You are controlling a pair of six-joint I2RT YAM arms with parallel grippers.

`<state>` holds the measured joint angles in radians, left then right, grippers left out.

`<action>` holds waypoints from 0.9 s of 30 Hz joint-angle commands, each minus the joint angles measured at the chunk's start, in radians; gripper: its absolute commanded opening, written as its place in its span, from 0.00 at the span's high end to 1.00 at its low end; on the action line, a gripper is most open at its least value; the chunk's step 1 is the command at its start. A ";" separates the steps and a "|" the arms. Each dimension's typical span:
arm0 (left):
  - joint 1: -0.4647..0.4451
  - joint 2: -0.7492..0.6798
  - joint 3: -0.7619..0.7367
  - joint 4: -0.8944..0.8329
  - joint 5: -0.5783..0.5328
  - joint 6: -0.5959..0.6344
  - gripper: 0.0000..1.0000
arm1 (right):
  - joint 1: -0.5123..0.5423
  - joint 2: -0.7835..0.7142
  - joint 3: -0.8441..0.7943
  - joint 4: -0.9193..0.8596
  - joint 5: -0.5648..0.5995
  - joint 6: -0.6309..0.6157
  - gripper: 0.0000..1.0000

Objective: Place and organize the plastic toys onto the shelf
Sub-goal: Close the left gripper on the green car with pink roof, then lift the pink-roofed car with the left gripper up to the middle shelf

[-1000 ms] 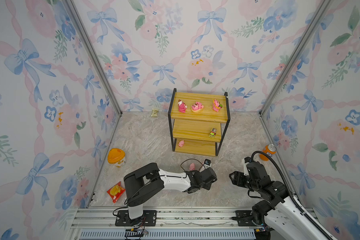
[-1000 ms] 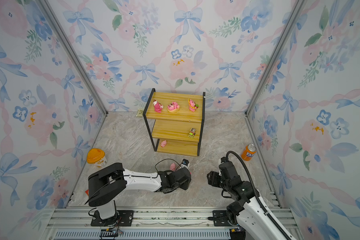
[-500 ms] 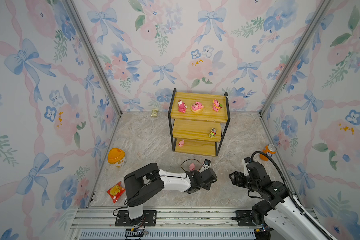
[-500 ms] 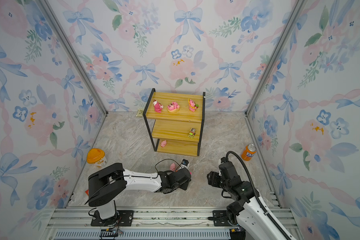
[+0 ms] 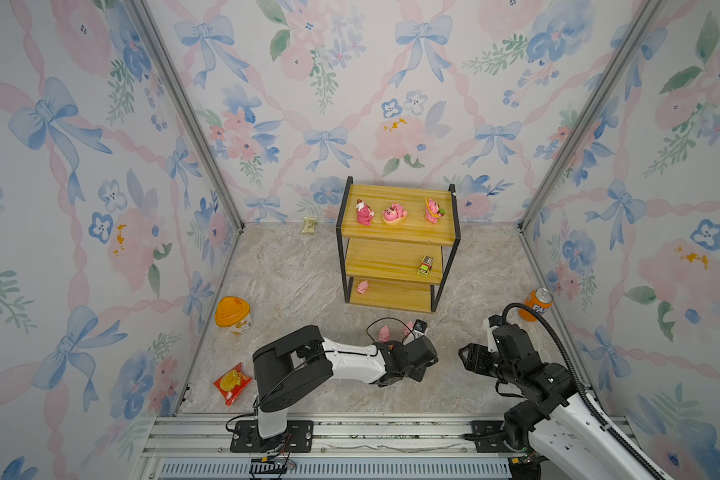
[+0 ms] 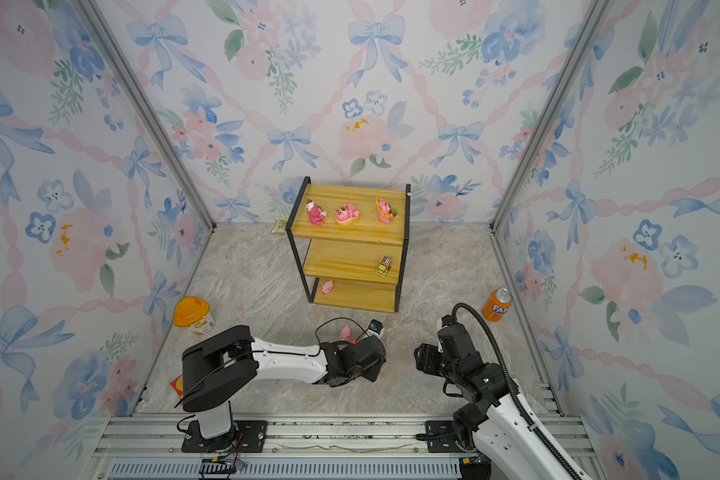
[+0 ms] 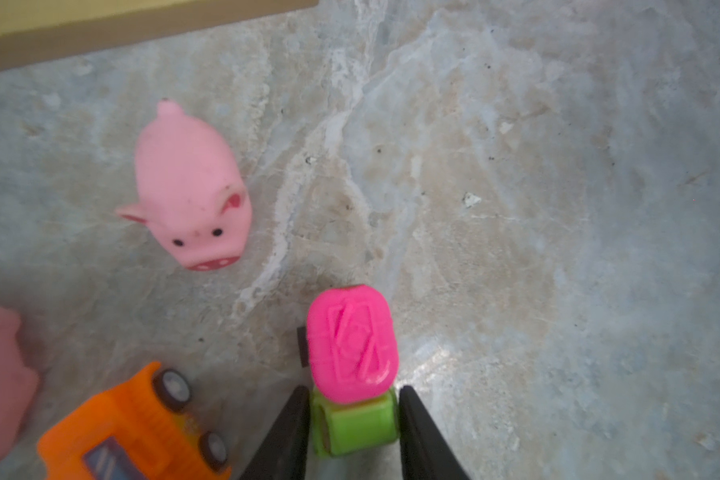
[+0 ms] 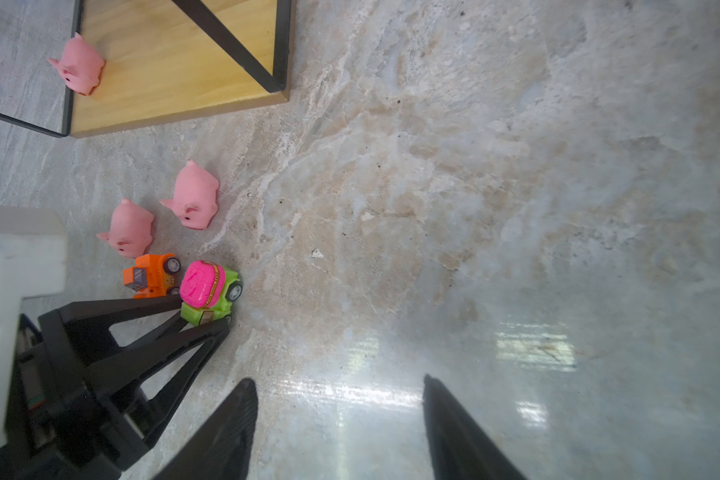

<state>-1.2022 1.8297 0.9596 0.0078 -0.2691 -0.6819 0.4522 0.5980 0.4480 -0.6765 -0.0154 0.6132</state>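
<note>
My left gripper [image 7: 354, 390] is low over the floor, closing on the green body of the pink-green car [image 7: 350, 340]; its fingers [image 8: 221, 326] are at both sides. The orange car [image 8: 150, 274] lies beside it. Two pale pink pigs [image 8: 196, 197] [image 8: 129, 226] stand just beyond. My right gripper [image 8: 338, 378] is open over bare floor to the right. The shelf [image 5: 404, 230] stands at the back. It carries three pink bears [image 5: 395, 214] on top, a brown-green car [image 5: 425, 265] on the middle board and a pig [image 5: 362, 286] on the bottom board.
An orange soda can [image 5: 538, 303] stands by the right wall. An orange-lidded tub [image 5: 233, 316] and a red snack packet [image 5: 232, 382] lie near the left wall. A small packet [image 5: 309, 225] rests against the back wall. Floral walls close in three sides.
Neither arm has visibly shifted in the top views, and the toys lie where they were. The left jaws are hidden under the wrist there.
</note>
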 commanded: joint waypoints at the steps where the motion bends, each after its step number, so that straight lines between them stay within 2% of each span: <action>1: -0.006 0.008 0.011 -0.017 0.007 0.025 0.68 | -0.002 -0.005 -0.016 0.003 0.001 0.005 0.34; 13: -0.006 -0.019 0.002 -0.017 -0.014 0.043 0.77 | -0.002 -0.015 -0.015 -0.004 0.006 0.005 0.34; 24: -0.010 -0.214 -0.017 -0.029 -0.098 0.108 0.76 | -0.003 -0.020 -0.015 -0.003 0.009 0.005 0.34; 27: -0.006 -0.284 0.003 -0.064 -0.150 0.150 0.75 | -0.003 -0.017 -0.012 -0.005 0.009 0.005 0.34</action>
<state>-1.2087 1.6062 0.9546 -0.0132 -0.3496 -0.5900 0.4522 0.5865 0.4480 -0.6769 -0.0154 0.6132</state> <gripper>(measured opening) 0.253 0.657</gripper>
